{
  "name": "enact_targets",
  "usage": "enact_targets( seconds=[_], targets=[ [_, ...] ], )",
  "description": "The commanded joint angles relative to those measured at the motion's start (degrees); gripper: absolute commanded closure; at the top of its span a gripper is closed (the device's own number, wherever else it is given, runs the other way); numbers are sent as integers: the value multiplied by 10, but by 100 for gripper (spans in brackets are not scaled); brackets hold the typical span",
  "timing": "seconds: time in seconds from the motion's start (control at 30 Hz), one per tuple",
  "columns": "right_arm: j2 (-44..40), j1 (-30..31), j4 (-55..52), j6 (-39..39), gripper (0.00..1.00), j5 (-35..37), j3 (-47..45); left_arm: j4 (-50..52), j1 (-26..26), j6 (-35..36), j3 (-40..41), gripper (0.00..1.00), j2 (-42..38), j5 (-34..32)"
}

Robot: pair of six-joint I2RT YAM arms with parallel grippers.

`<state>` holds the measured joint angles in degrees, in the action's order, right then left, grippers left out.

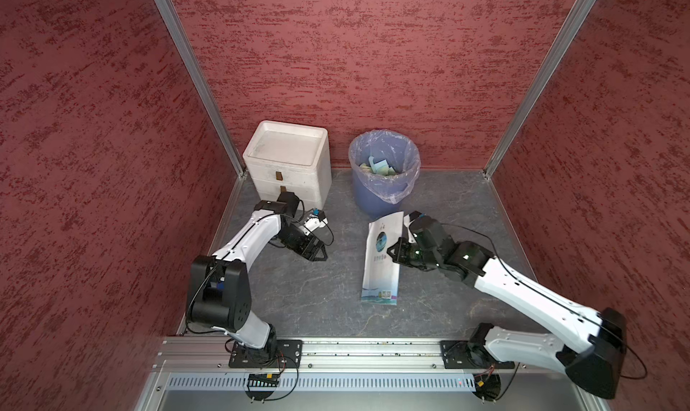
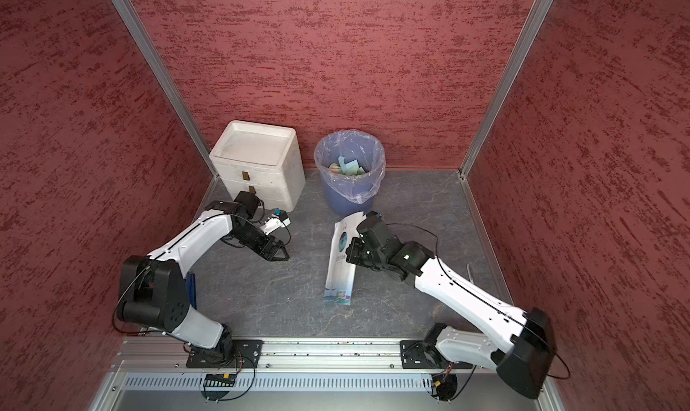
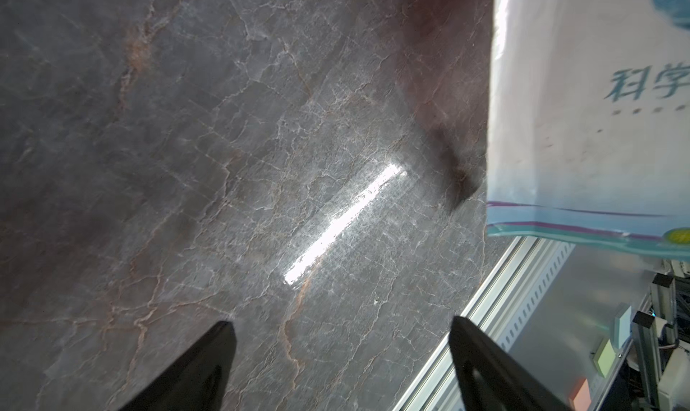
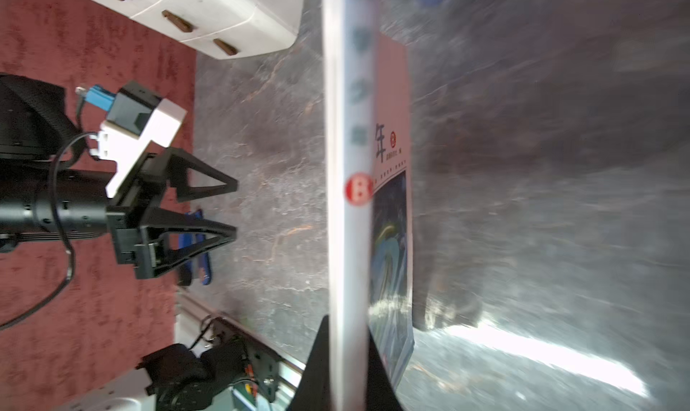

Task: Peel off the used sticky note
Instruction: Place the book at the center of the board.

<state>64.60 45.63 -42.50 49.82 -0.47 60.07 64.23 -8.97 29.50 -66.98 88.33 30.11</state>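
Note:
A white book (image 1: 381, 274) with a blue round picture on its cover sits mid-table, also in the other top view (image 2: 339, 274). My right gripper (image 1: 394, 250) is shut on its right edge. In the right wrist view the book's edge (image 4: 349, 129) runs straight between the shut fingers of that gripper (image 4: 347, 327). My left gripper (image 1: 319, 250) hangs open and empty over bare table, left of the book. The left wrist view shows its gripper (image 3: 341, 327) with fingers wide apart and the book (image 3: 582, 129) beyond. No sticky note shows on the book; it is out of view.
A blue bin (image 1: 373, 200) lined with clear plastic stands behind the book and holds several coloured paper pieces. A white foam drawer box (image 1: 287, 155) stands at the back left. A metal rail (image 1: 354, 353) runs along the front edge. Red walls close in three sides.

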Motion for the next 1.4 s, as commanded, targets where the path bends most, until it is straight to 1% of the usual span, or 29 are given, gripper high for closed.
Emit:
enact_targets(
  seconds=[0.0, 0.1, 0.23, 0.3, 0.37, 0.5, 0.53, 0.73, 0.83, 0.87, 0.9, 0.93, 0.97, 1.0, 1.03, 1.1, 1.13, 1.17, 1.23, 1.33, 1.37],
  targets=[
    [-22, -1, -272, -66, 100, 127, 55, 26, 6, 7, -2, 0, -22, 20],
    [-10, -2, -404, -80, 100, 196, 136, 7, 10, -11, 0, 0, -33, 14],
    [50, 3, -508, -80, 100, 253, 216, -5, 15, -18, 3, 0, -32, 10],
    [85, 9, -530, -72, 100, 275, 234, -9, 18, -18, 9, 0, -33, 10],
    [110, 13, -506, -71, 100, 271, 228, -15, 21, -15, 16, 0, -34, 8],
    [178, 27, -384, -73, 100, 211, 197, -19, 32, -11, 25, 0, -34, 3],
    [208, 31, -357, -68, 100, 198, 193, -19, 35, -9, 25, 0, -33, 2],
    [330, 71, -151, -27, 100, 69, 199, -14, 49, -1, 24, 0, -32, -2],
    [393, 88, -89, 0, 100, 26, 216, -18, 53, 3, 27, 0, -31, -12],
    [409, 91, -70, 11, 97, 15, 221, -19, 54, 5, 28, 0, -31, -14],
    [423, 95, -49, 20, 91, 6, 224, -18, 54, 8, 30, 0, -31, -13],
    [431, 97, -31, 30, 76, -4, 225, -19, 55, 10, 32, 0, -31, -13],
    [436, 98, -12, 42, 65, -15, 225, -21, 55, 11, 34, 0, -31, -13],
    [440, 99, 7, 47, 59, -25, 227, -23, 55, 12, 37, 0, -30, -14],
    [440, 100, 25, 52, 49, -36, 228, -24, 55, 12, 38, 0, -29, -15],
    [439, 100, 45, 54, 20, -45, 238, -27, 54, 12, 40, 0, -24, -16],
    [436, 99, 50, 49, 12, -50, 245, -29, 54, 10, 40, 0, -21, -17],
    [433, 99, 51, 41, 8, -51, 254, -32, 54, 8, 41, 0, -19, -17],
    [405, 90, 49, 31, 4, -48, 253, -42, 50, 3, 42, 0, -16, -15],
    [344, 54, 58, 21, 4, -45, 195, -71, 31, -8, 57, 2, -20, -13],
    [319, 34, 60, 16, 4, -44, 153, -88, 15, -15, 67, 3, -21, -19]
  ],
)
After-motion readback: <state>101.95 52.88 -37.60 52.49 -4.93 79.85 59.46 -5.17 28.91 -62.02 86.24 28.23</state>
